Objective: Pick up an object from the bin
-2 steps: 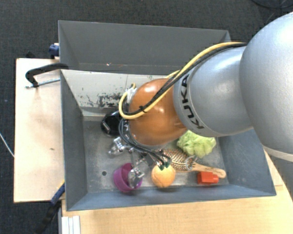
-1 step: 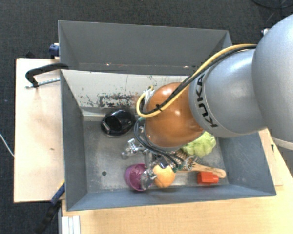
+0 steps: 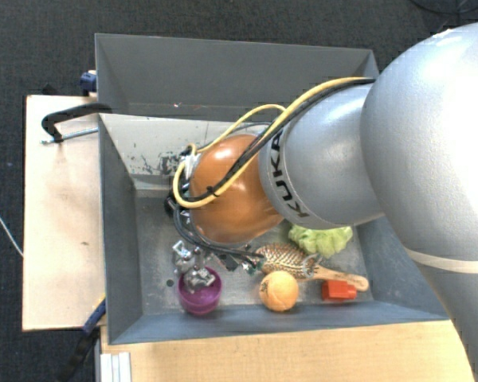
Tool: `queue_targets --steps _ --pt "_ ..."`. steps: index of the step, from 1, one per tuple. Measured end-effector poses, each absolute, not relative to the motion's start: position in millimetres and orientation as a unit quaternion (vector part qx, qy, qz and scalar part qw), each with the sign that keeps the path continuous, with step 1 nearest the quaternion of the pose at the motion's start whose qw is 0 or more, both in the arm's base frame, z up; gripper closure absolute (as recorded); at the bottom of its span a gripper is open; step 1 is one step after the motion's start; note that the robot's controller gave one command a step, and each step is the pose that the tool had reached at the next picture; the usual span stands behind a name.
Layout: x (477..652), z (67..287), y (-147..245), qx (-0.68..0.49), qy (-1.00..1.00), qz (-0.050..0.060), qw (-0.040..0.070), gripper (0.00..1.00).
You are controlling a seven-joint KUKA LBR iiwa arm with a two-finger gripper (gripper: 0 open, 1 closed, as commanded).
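My gripper (image 3: 190, 264) hangs low at the bin's front left, below the orange wrist cover. Its metal tip meets the top of a small purple cup (image 3: 200, 293) that stands by the front wall. An orange ball (image 3: 280, 291) lies to the right of the cup on the bin floor. Just behind the ball lies a hairbrush (image 3: 293, 260) with a wooden handle pointing right.
A small red block (image 3: 338, 290) lies at the front right beside the brush handle. A light green soft thing (image 3: 320, 239) sits behind it, partly under the arm. The arm and its orange cover hide the middle and right of the bin.
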State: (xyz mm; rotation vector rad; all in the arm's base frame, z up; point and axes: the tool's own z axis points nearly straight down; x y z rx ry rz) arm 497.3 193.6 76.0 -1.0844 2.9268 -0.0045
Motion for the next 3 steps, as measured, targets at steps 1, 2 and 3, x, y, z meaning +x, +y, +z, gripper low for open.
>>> queue_targets --steps 1,2,3 --pt "497.4 76 193 -0.345 0.939 0.000 0.010 1.00" --pt "496.6 80 192 -0.345 0.939 0.000 0.010 1.00" --pt "494.9 100 192 -0.345 0.939 0.001 0.005 1.00"
